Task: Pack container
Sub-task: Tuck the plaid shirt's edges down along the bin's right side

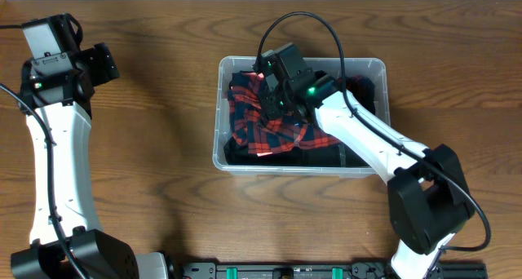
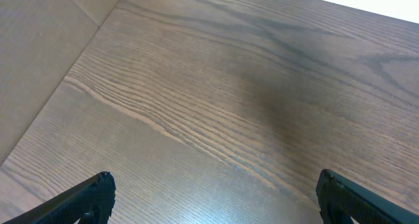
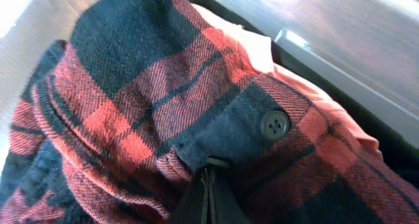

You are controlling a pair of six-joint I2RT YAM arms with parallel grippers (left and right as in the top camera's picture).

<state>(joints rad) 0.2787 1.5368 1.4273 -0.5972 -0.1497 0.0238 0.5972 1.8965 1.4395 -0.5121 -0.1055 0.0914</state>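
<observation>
Right gripper (image 3: pixel 207 185): jaws pressed together, pinching a bunched fold of the plaid shirt (image 3: pixel 131 93). A dark button (image 3: pixel 275 124) lies just ahead of the jaw tips, to their right. The container (image 1: pixel 359 62) surrounds these jaws and holds the shirt; it stands mid-table.

Left gripper (image 2: pixel 215 181): jaws spread wide, with only bare wooden table (image 2: pixel 229 86) between and ahead of them, well apart from the container.

No readable text, label, brand, number or sign in any view, nothing legible on the container (image 1: pixel 285 166), on the plaid cloth (image 3: pixel 163 99), or on the table (image 2: pixel 216 86)
</observation>
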